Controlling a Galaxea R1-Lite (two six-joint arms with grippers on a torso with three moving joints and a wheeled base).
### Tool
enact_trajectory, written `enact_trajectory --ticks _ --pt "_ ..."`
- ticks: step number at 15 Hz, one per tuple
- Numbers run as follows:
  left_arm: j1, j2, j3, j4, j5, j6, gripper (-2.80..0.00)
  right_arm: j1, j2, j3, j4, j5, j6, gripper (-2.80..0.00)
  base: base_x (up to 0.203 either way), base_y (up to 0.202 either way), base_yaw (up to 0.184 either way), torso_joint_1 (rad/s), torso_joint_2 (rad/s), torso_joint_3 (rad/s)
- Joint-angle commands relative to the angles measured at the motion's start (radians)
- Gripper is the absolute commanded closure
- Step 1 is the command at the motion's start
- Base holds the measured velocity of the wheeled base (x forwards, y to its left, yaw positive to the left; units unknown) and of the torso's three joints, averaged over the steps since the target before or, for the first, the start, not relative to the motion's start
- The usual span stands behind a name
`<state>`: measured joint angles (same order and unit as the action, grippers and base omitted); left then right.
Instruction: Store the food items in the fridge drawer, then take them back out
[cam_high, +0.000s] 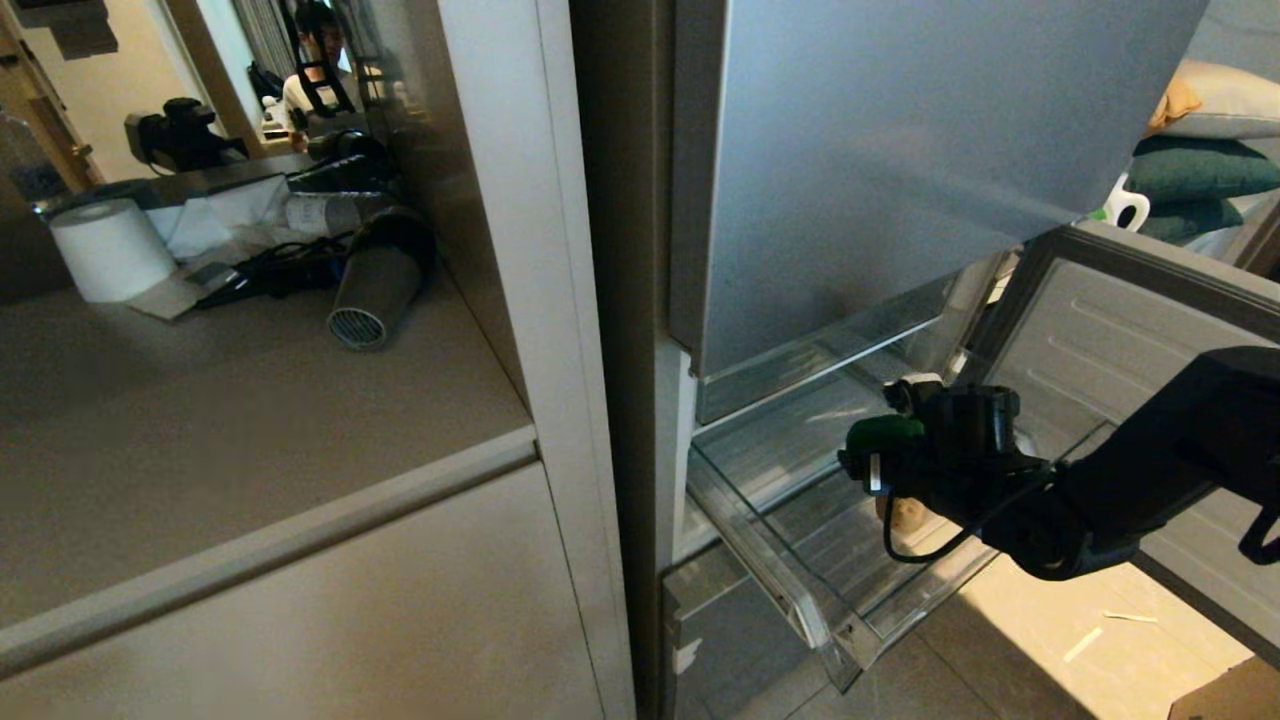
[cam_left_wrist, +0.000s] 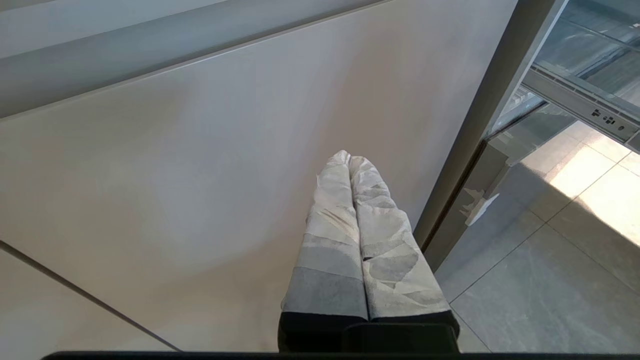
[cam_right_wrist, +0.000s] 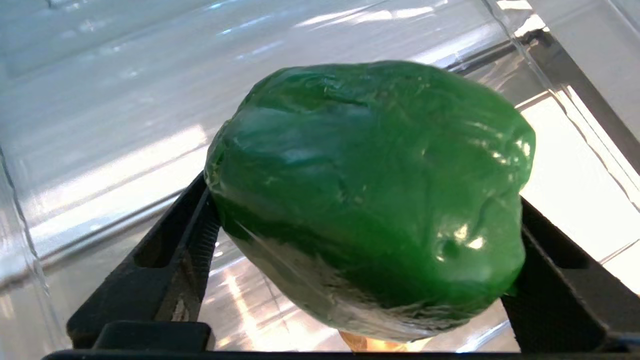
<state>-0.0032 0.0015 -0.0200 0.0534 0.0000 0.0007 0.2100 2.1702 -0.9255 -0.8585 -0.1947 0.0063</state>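
A glossy dark-green bell pepper (cam_right_wrist: 370, 190) sits between the black fingers (cam_right_wrist: 185, 250) of my right gripper (cam_right_wrist: 364, 192), which are spread wide against its two sides. In the head view the pepper (cam_high: 885, 435) is at the tip of the right gripper (cam_high: 870, 455), over the pulled-out clear fridge drawer (cam_high: 760, 560). The tan potato (cam_high: 905, 515) lies on the drawer's ribbed base just below the gripper; only a sliver of the potato (cam_right_wrist: 370, 344) shows under the pepper. My left gripper (cam_left_wrist: 348, 157) is shut, parked low by a pale cabinet front.
The silver-blue upper fridge door (cam_high: 900, 150) hangs over the drawer, and an open lower door (cam_high: 1100, 330) stands to its right. On the counter (cam_high: 200, 430) to the left lie a grey hair dryer (cam_high: 375, 285) and a paper roll (cam_high: 110, 250). A person (cam_high: 320, 40) is far back left.
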Motion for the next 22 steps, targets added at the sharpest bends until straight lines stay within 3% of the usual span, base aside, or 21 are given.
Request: enact_trajectory --ticks 1,10,16,17,22 --pt "0.0 0.0 0.0 0.0 0.0 0.0 0.0 0.005 -0.001 -0.001 -0.005 -0.002 -0.002 -2.8 0.0 0.0 0.0 0.0 0.0 0.0" --pt "0.0 0.0 0.0 0.0 0.0 0.001 0.0 0.011 -0.059 0.034 -0.008 -0.004 -0.006 -2.8 0.0 0.0 0.0 0.0 0.0 0.0" --pt "0.0 0.0 0.0 0.0 0.0 -0.001 0.0 0.017 -0.291 0.202 -0.013 -0.003 -0.014 -2.8 0.0 0.0 0.0 0.0 0.0 0.0" --pt "0.0 0.0 0.0 0.0 0.0 -0.001 0.0 0.022 -0.339 0.237 -0.013 -0.003 -0.022 0.0 0.0 0.0 0.0 0.0 0.0 0.0" --pt "0.0 0.0 0.0 0.0 0.0 0.001 0.0 0.051 -0.587 0.432 -0.011 -0.025 -0.033 0.0 0.0 0.0 0.0 0.0 0.0 0.0"
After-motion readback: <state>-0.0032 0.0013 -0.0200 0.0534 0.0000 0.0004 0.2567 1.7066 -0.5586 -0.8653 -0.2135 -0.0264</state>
